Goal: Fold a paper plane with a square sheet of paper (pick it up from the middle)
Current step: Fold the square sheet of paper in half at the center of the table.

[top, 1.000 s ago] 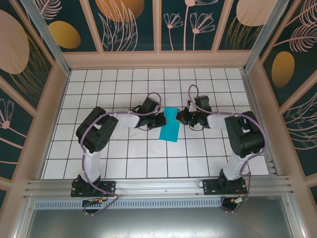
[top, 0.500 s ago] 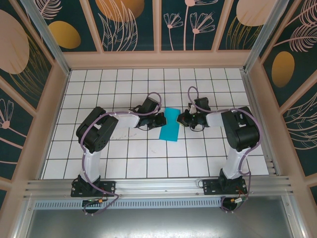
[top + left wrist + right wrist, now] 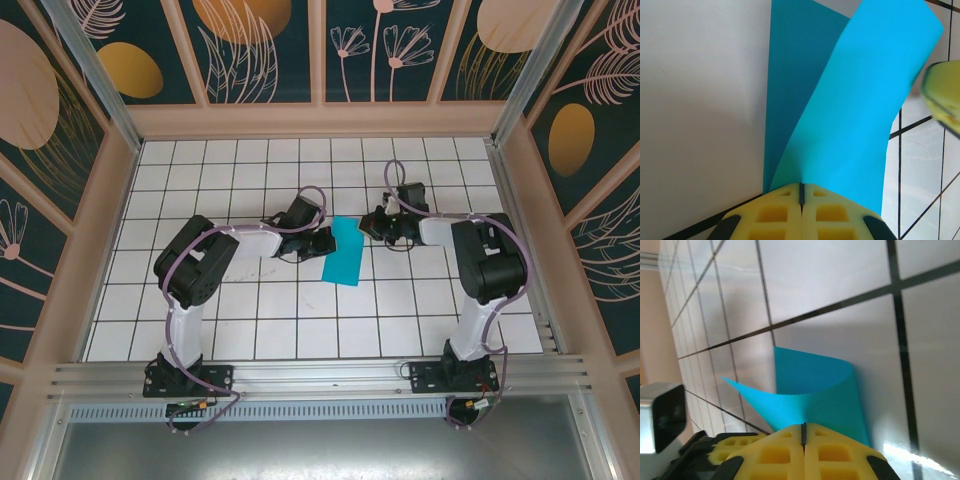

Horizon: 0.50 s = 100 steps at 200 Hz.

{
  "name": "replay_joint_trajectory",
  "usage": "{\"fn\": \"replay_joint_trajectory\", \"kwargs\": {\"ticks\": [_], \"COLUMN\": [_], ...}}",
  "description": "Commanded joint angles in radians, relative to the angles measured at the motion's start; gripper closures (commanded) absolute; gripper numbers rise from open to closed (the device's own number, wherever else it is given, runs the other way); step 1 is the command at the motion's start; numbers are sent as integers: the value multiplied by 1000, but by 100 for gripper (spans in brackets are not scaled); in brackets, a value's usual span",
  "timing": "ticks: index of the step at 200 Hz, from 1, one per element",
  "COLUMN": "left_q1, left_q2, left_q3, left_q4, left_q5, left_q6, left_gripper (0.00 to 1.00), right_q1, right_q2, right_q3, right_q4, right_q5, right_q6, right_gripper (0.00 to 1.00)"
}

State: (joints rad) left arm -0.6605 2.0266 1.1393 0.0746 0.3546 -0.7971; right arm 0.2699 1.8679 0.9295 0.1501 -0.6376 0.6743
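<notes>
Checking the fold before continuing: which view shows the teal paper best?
Left wrist: the paper is close, its upper layer curling over the flat one from the shut left gripper. Top external gives its small whole outline; right wrist, a curled end.

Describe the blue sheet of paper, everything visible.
The sheet of paper is thin, plain teal-blue and unprinted. It lies on the white tiled table, one layer flat and another curling up over it. The left gripper and right gripper each pinch an edge, jaws shut.
</notes>
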Motion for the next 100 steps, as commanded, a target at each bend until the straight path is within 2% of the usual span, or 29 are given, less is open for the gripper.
{"fn": "replay_joint_trajectory", "kwargs": {"ticks": [1,32,100], "left_q1": [-5,-5,-5], "left_q2": [58,58,58], "left_q3": [-12,-10,-12], "left_q4": [-90,-92,-95], "left_q5": [-57,-58,-59], "left_q6": [21,23,24], "left_gripper": [100,100,100], "right_q1": [-2,-2,-22], "right_q2": [49,67,-16], "right_q3": [2,2,101], "right_q4": [-19,-70,-102], "right_q5": [5,82,-7], "right_q6": [-27,-41,-52], "right_gripper": [100,100,100]}}
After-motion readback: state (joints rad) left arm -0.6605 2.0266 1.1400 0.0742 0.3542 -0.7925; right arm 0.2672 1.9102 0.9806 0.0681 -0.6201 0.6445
